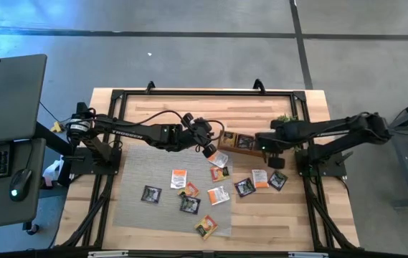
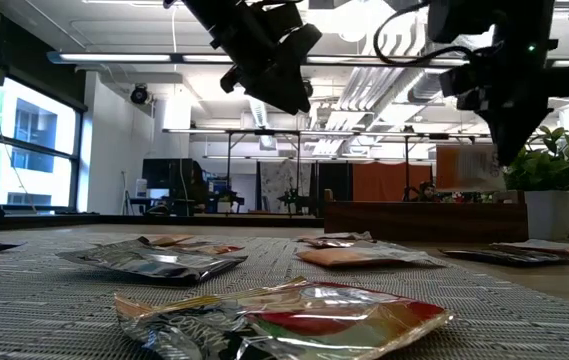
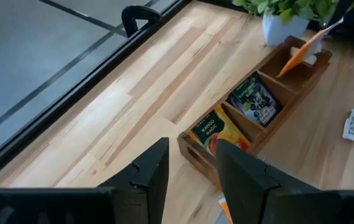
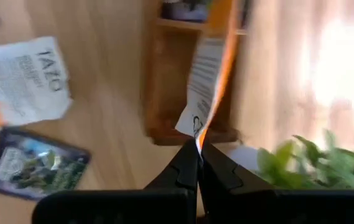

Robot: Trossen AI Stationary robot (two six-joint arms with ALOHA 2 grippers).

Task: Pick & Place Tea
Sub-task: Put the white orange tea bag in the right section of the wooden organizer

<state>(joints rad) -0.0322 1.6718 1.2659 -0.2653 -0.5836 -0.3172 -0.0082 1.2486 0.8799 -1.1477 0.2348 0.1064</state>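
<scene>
An orange-and-white sachet point(image 4: 206, 68) is clamped by the right gripper point(image 4: 196, 148) right of frame centre, directly above the tray's point(image 3: 301, 87) end compartment. The left gripper point(image 3: 192, 165), fingers apart, hangs empty centre-frame; loose sachets point(image 1: 189, 204) lie on the worktop below.

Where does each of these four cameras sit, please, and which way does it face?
High view: overhead, straight down on the table; both arms whole.
Low view: table-top height, level across the sachets into the room; both grippers hang from above.
Left wrist view: on the left arm, looking past the open left gripper at the wooden tray.
Right wrist view: on the right arm, facing the tray; the right gripper is shut on an orange-and-white sachet.
Both wrist views share the tray and the plant.
</scene>
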